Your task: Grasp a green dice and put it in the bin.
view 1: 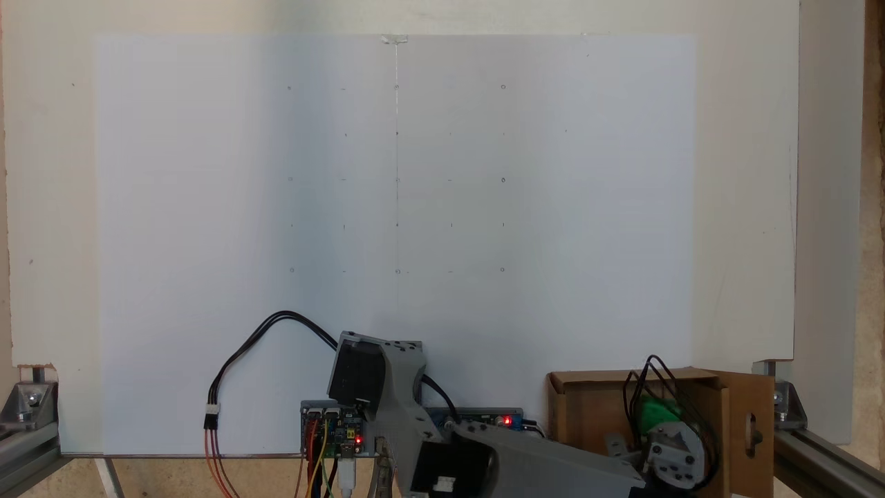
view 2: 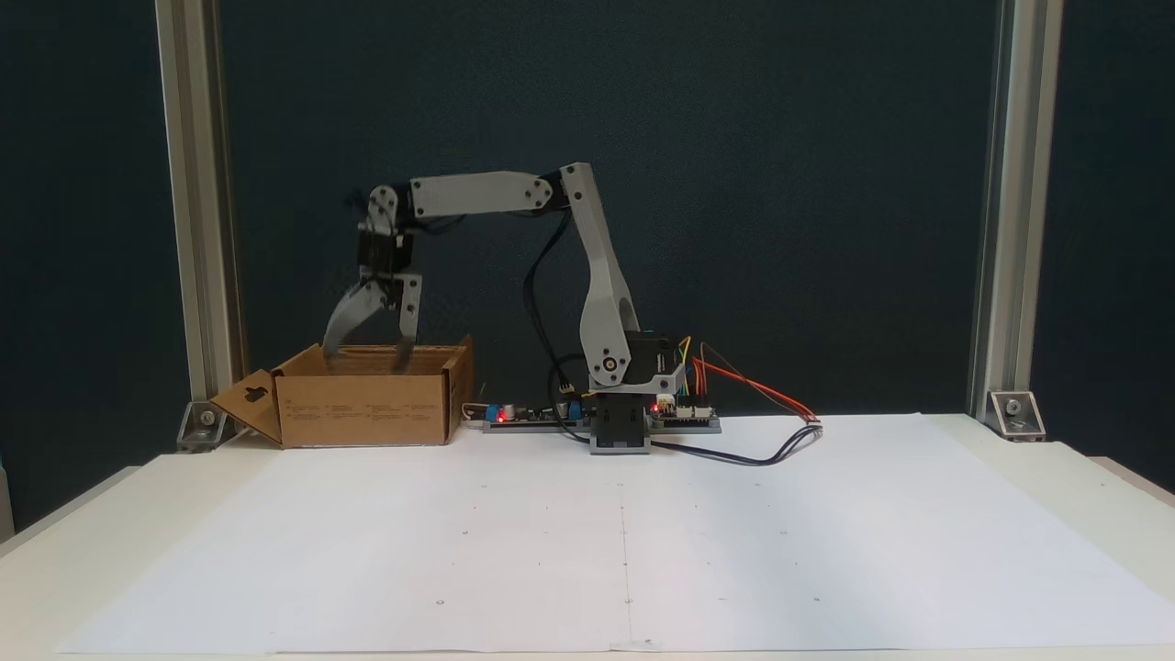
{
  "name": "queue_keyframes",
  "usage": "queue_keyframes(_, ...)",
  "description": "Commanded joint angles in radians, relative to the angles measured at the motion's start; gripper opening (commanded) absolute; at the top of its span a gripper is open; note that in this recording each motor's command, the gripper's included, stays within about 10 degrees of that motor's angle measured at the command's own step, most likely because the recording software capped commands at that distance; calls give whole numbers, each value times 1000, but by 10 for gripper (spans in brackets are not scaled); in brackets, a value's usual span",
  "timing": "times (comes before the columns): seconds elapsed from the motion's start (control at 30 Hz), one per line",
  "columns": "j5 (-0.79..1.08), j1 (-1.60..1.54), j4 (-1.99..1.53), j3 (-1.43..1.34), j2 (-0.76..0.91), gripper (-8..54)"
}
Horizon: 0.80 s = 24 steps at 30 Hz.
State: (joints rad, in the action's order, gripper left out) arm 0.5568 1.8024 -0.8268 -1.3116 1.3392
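The bin [view 1: 594, 377] is a brown cardboard box at the lower right of a fixed view and at the left on the table [view 2: 367, 408] in the other. Its flap with a keyhole cutout [view 2: 248, 399] hangs outward. The green dice [view 1: 653, 413] shows inside the bin, partly covered by the arm's wrist and black cables; from the side the bin's wall hides it. My gripper [view 2: 365, 356] hangs straight down over the bin and is open. Its fingertips [view 2: 402, 356] are partly spread at rim height with nothing between them.
A white paper sheet [view 1: 394, 207] with small grid marks covers the table. The arm's base [view 2: 620, 431] and circuit boards with red lights [view 2: 684, 413] stand at the back, with cables [view 2: 762, 450] trailing right. Aluminium posts [view 2: 197, 229] flank the scene.
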Motion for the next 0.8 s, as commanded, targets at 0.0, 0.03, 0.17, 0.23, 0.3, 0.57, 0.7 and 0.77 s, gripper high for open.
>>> queue_keyframes(0.0, -38, -28, 11, 37, 121, 386)
queue_keyframes(0.03, -78, -44, 11, 40, 153, 386)
queue_keyframes(0.17, -219, -144, -15, 40, 296, 385)
queue_keyframes(0.23, -295, -219, -28, 38, 348, 386)
queue_keyframes(0.3, -370, -316, -32, 38, 380, 386)
queue_keyframes(0.57, -502, -844, -26, 38, 417, 404)
queue_keyframes(0.7, -532, -1120, -20, 38, 433, 442)
queue_keyframes(0.77, -551, -1246, -18, 38, 445, 442)
